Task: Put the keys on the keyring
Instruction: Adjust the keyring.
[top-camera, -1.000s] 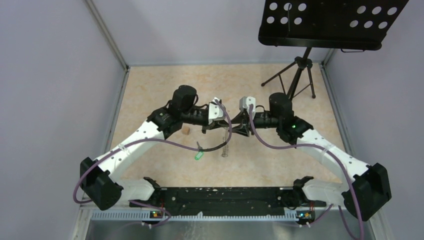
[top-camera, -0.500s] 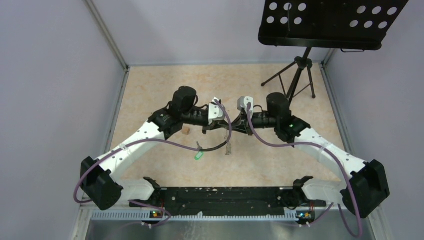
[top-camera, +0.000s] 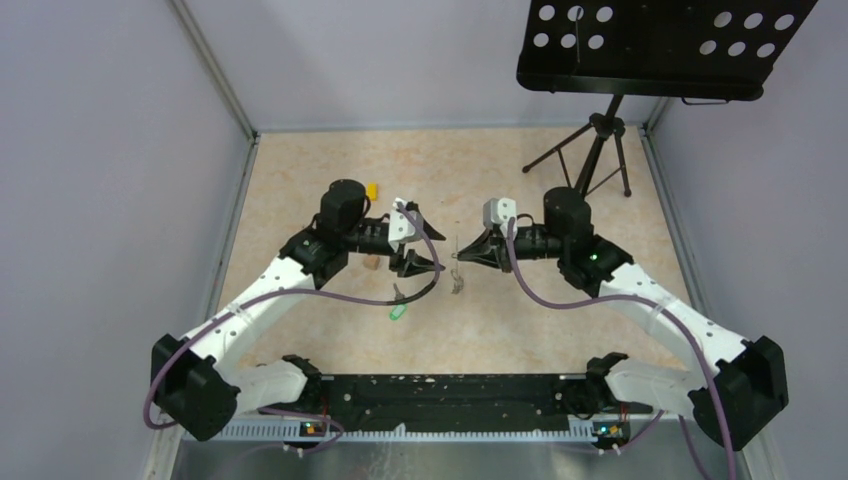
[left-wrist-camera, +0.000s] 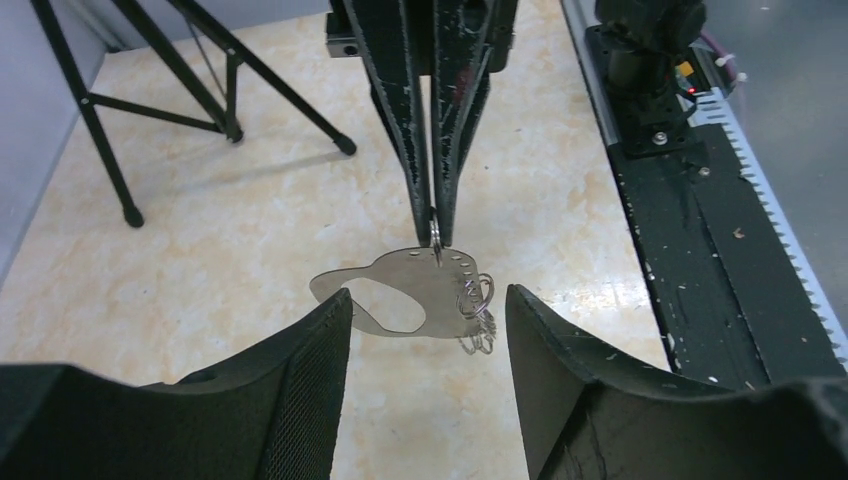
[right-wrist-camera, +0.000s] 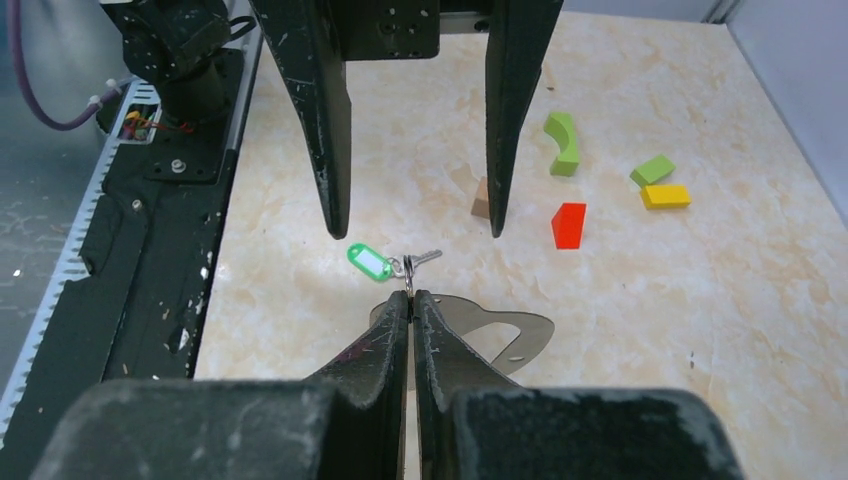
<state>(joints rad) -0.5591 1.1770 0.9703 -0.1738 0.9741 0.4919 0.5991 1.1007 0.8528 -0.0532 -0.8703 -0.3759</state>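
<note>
The keyring (left-wrist-camera: 412, 272), a flat thin loop with an oval opening, is held clear of the bench (left-wrist-camera: 250, 230). It is pinched at its upper edge by the right jaws, which are closed tight on it. Small wire rings (left-wrist-camera: 478, 312) are hung from one side of it (whether keys are among them cannot be told). In the left wrist view it is flanked by the left jaws, which are spread wide and touch nothing. One of the keys (right-wrist-camera: 426, 257), joined to a green tag (right-wrist-camera: 370, 262), is seen lying on the bench below. Coloured blocks (right-wrist-camera: 568, 225) are scattered further out, and a black music stand (top-camera: 650, 50) is set at the far right corner.
</note>
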